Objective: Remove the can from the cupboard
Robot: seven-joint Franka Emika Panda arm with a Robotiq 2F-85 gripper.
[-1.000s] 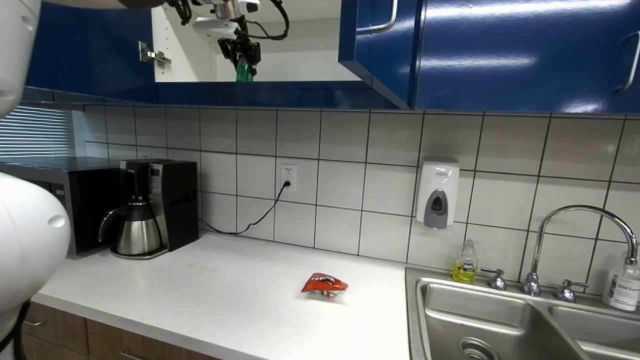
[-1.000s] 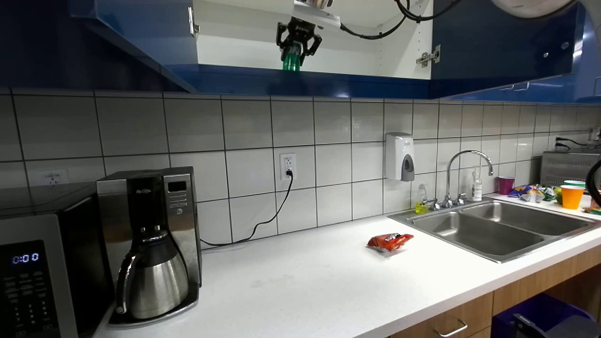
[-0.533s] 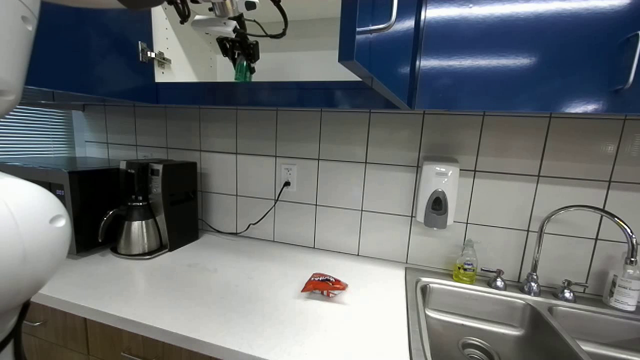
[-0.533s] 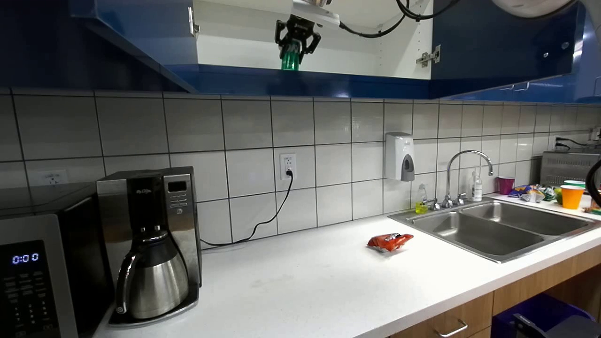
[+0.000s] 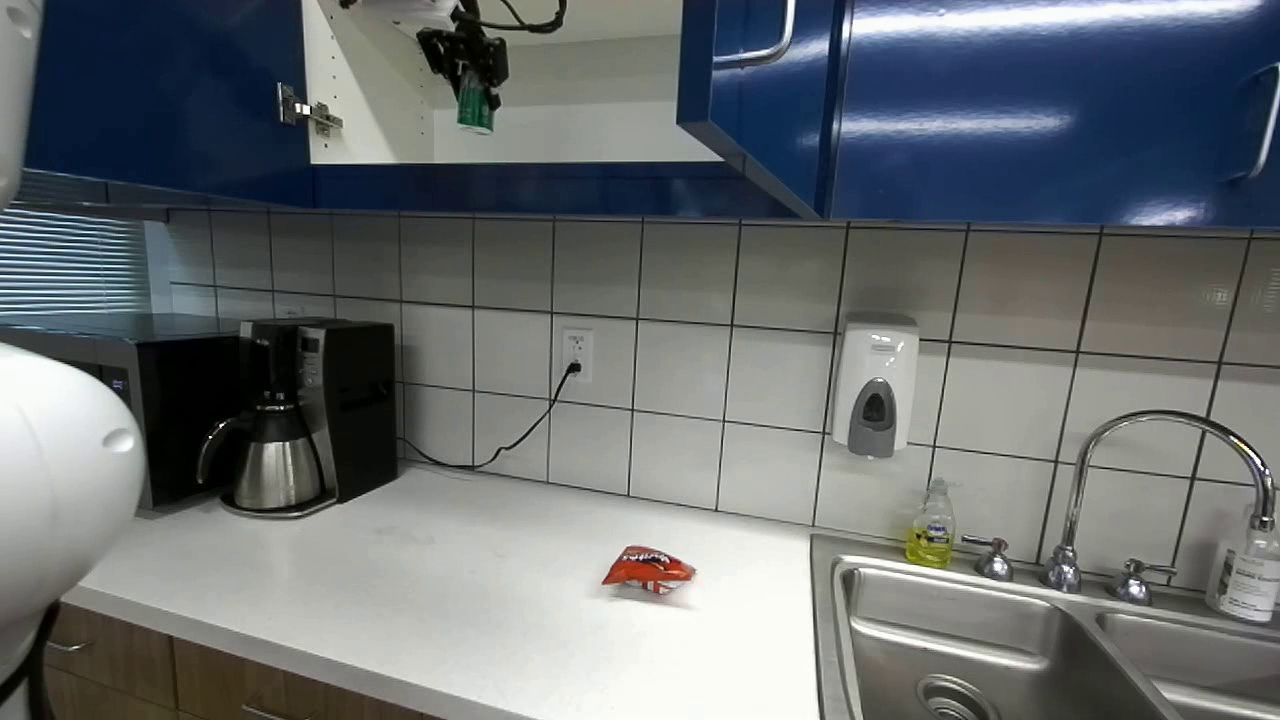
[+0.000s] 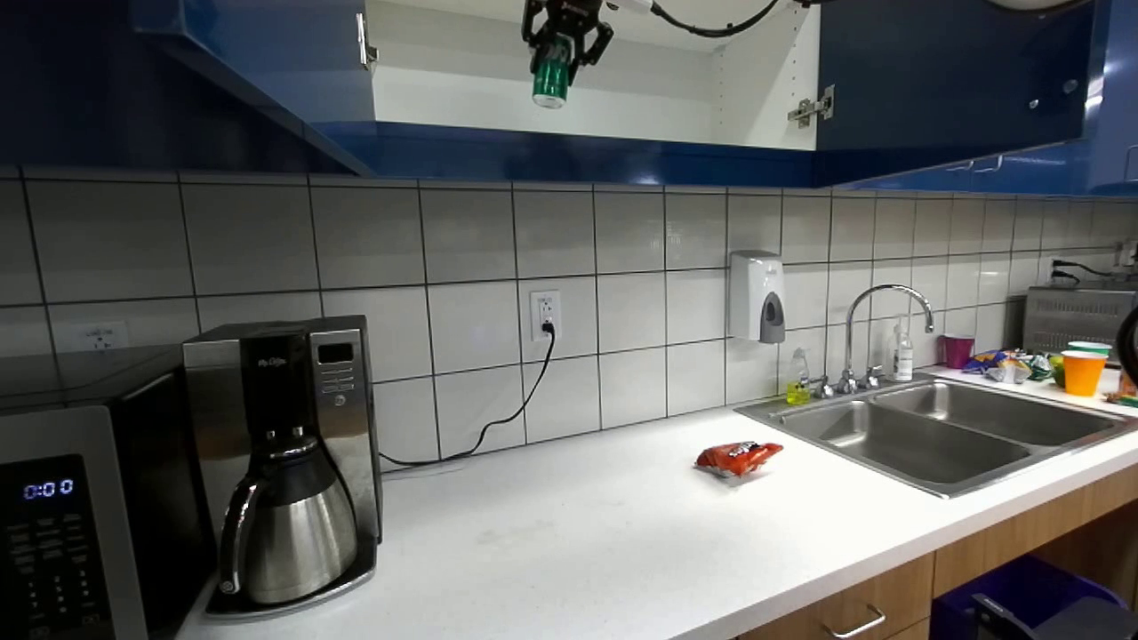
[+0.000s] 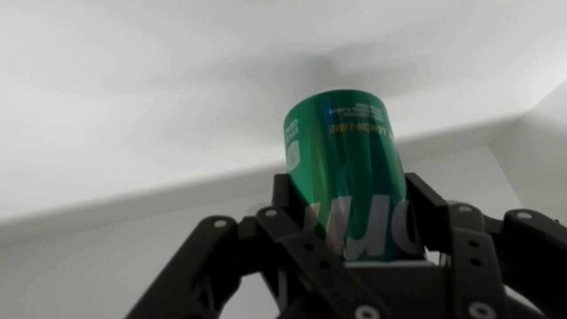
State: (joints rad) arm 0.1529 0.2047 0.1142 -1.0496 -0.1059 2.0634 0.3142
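Observation:
The green can (image 5: 475, 112) is held in the open cupboard (image 5: 590, 188), with its pale end facing down. In both exterior views its lower end shows above the cupboard's front bottom rail, which also shows in an exterior view (image 6: 605, 156). My gripper (image 6: 555, 68) is shut on the can (image 6: 550, 85) from above, with one black finger on each side. In the wrist view the gripper (image 7: 347, 190) grips the lettered part of the can (image 7: 341, 141), and its far end stands out past the fingertips. A faint shadow lies on the white shelf beyond it.
The open cupboard doors (image 5: 765, 100) stand on both sides of the opening. Below are the white counter (image 5: 450, 600), a red packet (image 5: 648, 569), a coffee maker (image 6: 302, 444), a microwave (image 6: 89, 498) and a sink (image 6: 925, 444). A soap dispenser (image 5: 877, 385) hangs on the tiles.
My gripper has risen with the can. The can's lower end, earlier cut off by the cupboard's bottom rail, now shows whole above it in both exterior views.

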